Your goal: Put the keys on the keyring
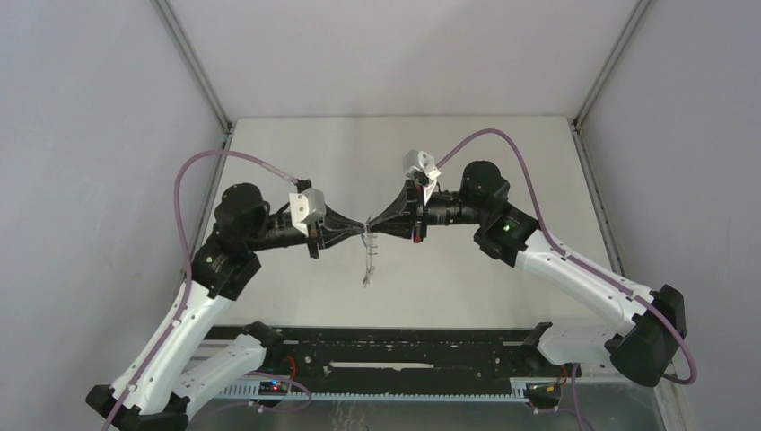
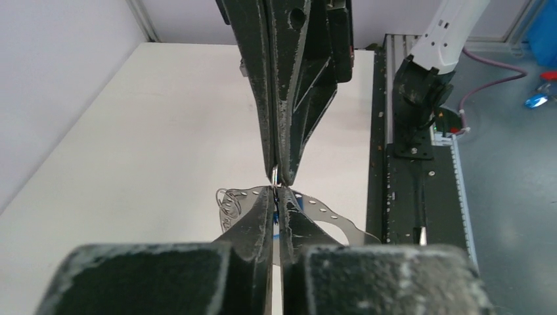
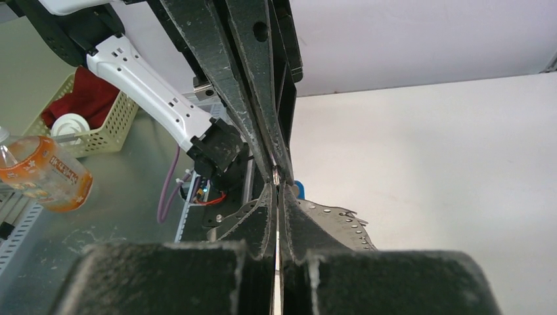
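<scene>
Keyring, thin grey loop, hangs between closed right end effector and left end effector pinching blue key.

Keyring hangs above the table. Left gripper, pinching a key, meets its top from the left, right gripper from the right.

Shiny metal keyring, matt pale table

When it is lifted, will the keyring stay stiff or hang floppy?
Probably stiff: the keyring is a flat metal loop that keeps its shape. Likely light, since its metal looks thin. It may swing when moved.
</scene>
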`<action>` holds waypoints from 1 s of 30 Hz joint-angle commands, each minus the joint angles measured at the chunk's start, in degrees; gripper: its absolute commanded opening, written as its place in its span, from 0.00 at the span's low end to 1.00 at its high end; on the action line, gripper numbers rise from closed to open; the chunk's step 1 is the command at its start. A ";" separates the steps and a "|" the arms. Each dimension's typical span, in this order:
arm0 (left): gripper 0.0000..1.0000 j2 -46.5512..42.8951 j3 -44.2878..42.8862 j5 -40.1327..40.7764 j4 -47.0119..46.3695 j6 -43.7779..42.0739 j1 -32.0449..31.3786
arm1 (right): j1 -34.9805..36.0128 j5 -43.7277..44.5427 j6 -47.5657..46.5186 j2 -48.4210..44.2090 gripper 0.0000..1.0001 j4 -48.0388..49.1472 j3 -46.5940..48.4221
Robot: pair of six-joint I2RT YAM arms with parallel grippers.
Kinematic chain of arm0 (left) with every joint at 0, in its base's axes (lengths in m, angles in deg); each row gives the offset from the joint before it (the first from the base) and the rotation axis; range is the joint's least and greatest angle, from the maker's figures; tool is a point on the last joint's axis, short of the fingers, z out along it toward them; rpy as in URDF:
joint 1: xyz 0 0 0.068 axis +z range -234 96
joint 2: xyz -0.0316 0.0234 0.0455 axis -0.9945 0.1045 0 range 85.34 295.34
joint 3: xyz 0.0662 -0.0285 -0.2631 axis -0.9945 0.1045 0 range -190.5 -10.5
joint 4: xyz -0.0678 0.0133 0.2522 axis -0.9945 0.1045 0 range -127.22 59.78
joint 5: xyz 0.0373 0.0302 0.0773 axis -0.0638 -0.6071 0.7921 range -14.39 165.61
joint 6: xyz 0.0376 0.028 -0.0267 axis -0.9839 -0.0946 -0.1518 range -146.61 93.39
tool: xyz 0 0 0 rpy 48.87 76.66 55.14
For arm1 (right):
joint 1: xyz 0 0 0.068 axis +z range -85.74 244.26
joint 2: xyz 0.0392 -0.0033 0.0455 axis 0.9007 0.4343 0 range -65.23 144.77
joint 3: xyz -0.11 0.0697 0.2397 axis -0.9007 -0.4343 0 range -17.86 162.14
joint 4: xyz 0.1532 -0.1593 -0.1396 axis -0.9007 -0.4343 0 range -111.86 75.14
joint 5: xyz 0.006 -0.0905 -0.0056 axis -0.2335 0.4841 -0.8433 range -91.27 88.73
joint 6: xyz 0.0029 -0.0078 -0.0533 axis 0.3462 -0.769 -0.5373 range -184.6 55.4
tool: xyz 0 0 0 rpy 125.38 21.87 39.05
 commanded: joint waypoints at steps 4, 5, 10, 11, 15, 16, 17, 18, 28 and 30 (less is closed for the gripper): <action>0.00 -0.07 -1.39 3.23 0.34 0.35 0.32 | 0.74 0.86 -2.07 -1.55 0.08 0.58 1.64; 0.00 0.22 -1.94 3.38 1.20 -0.47 0.32 | 0.60 1.09 -3.46 -1.49 0.11 -1.68 2.71; 0.00 1.35 -3.76 1.91 4.37 -3.62 0.32 | -0.25 1.10 -11.83 1.00 0.34 -19.59 11.63; 0.00 1.80 -4.42 1.59 6.40 -5.14 0.32 | -0.34 1.26 -14.12 2.27 0.37 -24.36 14.20; 0.00 3.72 -7.46 0.95 12.01 -10.88 0.32 | -0.20 1.82 -22.67 6.80 0.44 -40.11 23.88; 0.00 3.88 -7.92 0.96 12.51 -11.60 0.32 | -0.11 1.95 -24.07 7.93 0.44 -43.41 26.05; 0.00 4.01 -8.21 0.82 12.86 -12.34 0.32 | -0.10 1.79 -25.63 8.99 0.44 -46.09 27.90; 0.00 3.99 -8.44 0.52 13.20 -13.41 0.32 | -0.02 1.65 -26.91 9.98 0.43 -48.17 29.54; 0.00 6.44 -10.96 -0.80 16.23 -19.62 0.23 | 2.12 2.12 -31.78 16.88 0.32 -56.84 39.36; 0.00 6.79 -11.28 -0.63 16.49 -19.72 0.23 | 2.56 2.34 -31.94 17.12 0.31 -56.58 39.38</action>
